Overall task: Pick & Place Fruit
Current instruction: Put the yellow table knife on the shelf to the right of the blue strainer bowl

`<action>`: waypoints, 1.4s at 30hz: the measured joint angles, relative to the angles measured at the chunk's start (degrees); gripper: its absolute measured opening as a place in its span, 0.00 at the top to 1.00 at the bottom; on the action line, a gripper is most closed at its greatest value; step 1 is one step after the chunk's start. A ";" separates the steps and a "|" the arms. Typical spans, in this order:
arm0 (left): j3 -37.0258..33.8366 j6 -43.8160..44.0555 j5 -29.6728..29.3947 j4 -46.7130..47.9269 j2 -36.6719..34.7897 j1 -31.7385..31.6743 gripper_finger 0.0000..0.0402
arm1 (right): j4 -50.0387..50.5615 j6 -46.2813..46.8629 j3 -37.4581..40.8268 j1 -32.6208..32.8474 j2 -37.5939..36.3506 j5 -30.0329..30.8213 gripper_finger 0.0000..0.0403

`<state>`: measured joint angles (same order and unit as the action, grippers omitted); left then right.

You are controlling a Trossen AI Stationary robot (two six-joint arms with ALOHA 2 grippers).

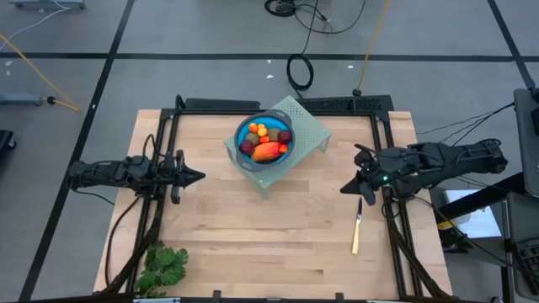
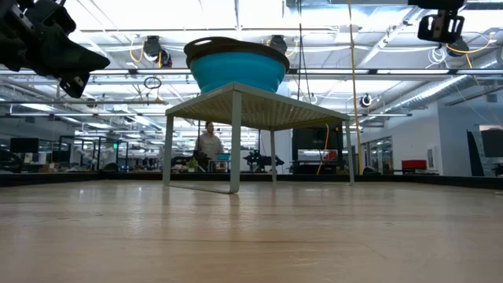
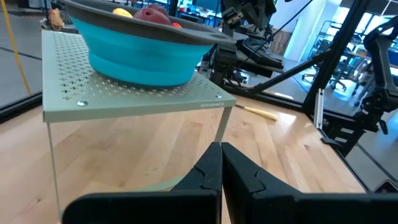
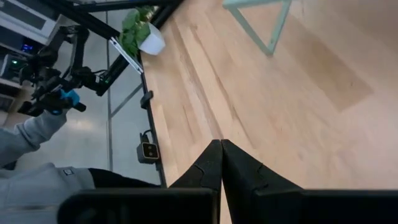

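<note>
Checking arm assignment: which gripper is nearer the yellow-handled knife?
Right. The right gripper hovers shut just beside the knife; the left gripper, also shut, is across the table, beyond the bowl's stand.

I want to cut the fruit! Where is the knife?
In the high view the yellow-handled knife lies flat on the wooden table, on the right side just below the right tool, away from the blue bowl on its stand.
</note>
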<state>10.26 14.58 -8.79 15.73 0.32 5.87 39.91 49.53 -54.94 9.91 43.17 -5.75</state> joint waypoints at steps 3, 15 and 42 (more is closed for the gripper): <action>0.00 -0.66 0.02 -0.02 0.00 0.00 1.00 | 0.83 2.53 0.00 1.02 0.58 -0.01 1.00; 0.00 -0.95 1.37 -0.11 0.02 0.00 1.00 | 6.69 16.15 0.00 7.08 7.37 1.23 1.00; 0.00 -2.46 1.48 -0.15 0.04 0.00 1.00 | 13.67 59.79 0.00 26.42 20.94 1.02 1.00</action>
<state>10.26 12.12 -7.31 15.57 0.36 5.87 53.57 109.33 -54.94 36.33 64.10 -4.73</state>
